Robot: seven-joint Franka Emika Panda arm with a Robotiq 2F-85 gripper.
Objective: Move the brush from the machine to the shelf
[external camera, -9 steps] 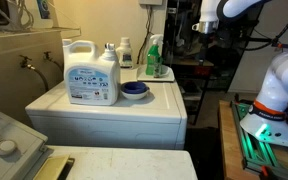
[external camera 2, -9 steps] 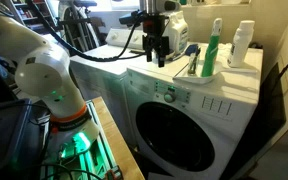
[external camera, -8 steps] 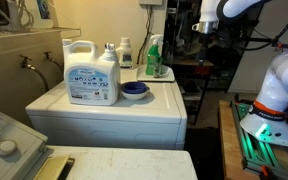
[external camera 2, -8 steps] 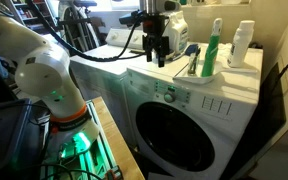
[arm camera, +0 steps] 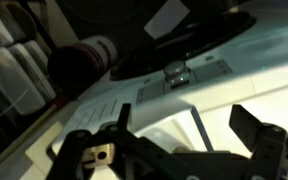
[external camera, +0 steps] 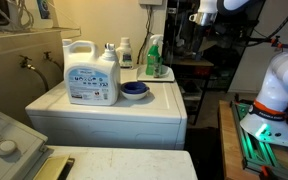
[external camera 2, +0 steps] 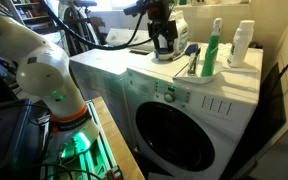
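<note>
The white machine stands in both exterior views. On its top the brush leans beside a green spray bottle. My gripper hangs high in the air off the machine's front edge, well clear of the brush, open and empty. In the wrist view the machine's control panel and knob show beyond my open fingers. The pale beige shelf runs dimly along the wall behind the machine.
A large white detergent jug, a round blue dish and small white bottles share the machine top. A grey-white unit with a knob stands in the foreground. The robot base is beside the machine front.
My gripper has shifted a little up and across toward the brush and bottles. The brush and other objects have not moved.
</note>
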